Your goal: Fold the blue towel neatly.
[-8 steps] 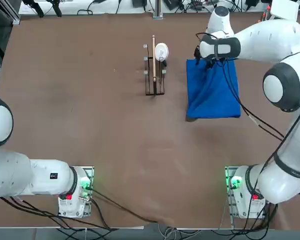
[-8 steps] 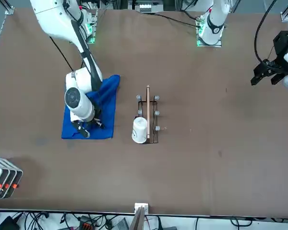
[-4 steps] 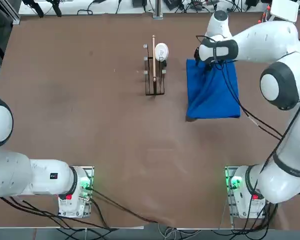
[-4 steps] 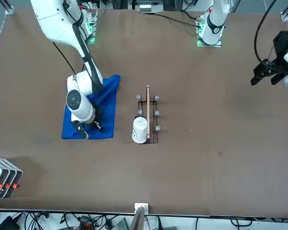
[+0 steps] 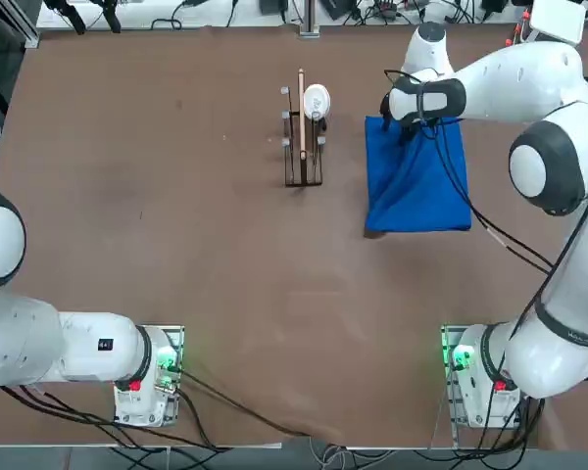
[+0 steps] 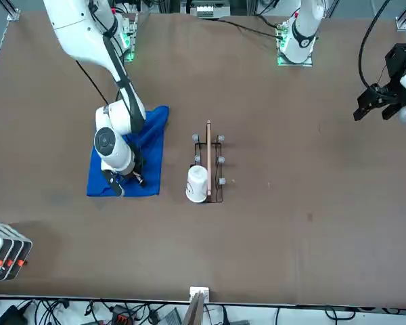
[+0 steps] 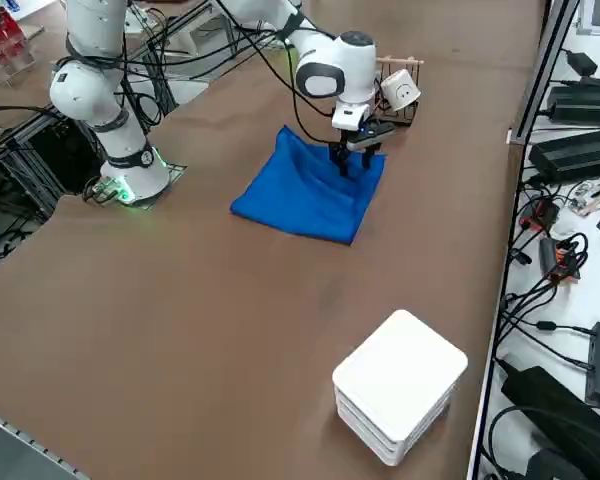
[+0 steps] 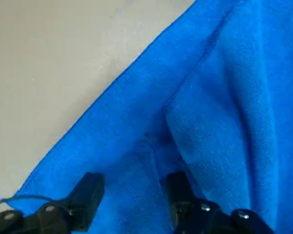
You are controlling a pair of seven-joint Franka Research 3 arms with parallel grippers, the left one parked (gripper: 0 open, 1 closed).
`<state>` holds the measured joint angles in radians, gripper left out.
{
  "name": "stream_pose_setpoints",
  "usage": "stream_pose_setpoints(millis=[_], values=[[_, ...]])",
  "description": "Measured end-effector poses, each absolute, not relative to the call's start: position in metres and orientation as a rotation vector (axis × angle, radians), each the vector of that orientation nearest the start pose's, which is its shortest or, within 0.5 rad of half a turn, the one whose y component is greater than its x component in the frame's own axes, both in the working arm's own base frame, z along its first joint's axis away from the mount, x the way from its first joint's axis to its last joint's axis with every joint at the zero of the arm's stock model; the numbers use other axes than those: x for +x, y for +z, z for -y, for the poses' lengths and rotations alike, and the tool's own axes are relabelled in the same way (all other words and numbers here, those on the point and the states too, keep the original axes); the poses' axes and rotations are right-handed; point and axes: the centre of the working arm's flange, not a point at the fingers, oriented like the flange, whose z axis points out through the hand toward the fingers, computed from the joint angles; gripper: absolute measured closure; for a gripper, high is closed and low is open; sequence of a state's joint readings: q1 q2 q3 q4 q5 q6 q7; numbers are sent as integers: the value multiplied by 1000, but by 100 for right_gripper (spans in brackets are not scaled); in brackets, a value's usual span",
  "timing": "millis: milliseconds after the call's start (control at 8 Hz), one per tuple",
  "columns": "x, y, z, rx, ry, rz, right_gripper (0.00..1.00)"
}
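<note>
The blue towel point(image 5: 418, 186) lies on the brown table right of the wooden stand, in a rough rectangle with a raised crease along its length. It also shows in the front view as the blue towel point(image 6: 151, 152) and from the side as the blue towel point(image 7: 302, 195). My right gripper point(image 5: 410, 125) points down at the towel's far end. In the wrist view the right gripper point(image 8: 134, 187) is open. Its two black fingertips point(image 8: 90, 187) rest apart on the cloth beside a layered edge. Nothing is pinched between them.
A wooden stand point(image 5: 302, 147) with a white cup point(image 5: 316, 100) at its far end stands just left of the towel. A stack of white boxes point(image 7: 400, 385) sits at the table's far right corner. Cables run along the far edge.
The right arm's wrist has shifted very slightly over the towel's far end. The towel lies as before and the fingers keep the same spacing.
</note>
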<state>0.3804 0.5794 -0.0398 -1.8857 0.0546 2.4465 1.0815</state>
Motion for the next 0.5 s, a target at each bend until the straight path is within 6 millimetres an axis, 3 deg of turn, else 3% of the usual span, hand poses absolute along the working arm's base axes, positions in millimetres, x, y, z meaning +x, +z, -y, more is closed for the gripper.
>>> stream_pose_setpoints(millis=[500], values=[[599, 201, -184, -2921, 105, -1275, 21]])
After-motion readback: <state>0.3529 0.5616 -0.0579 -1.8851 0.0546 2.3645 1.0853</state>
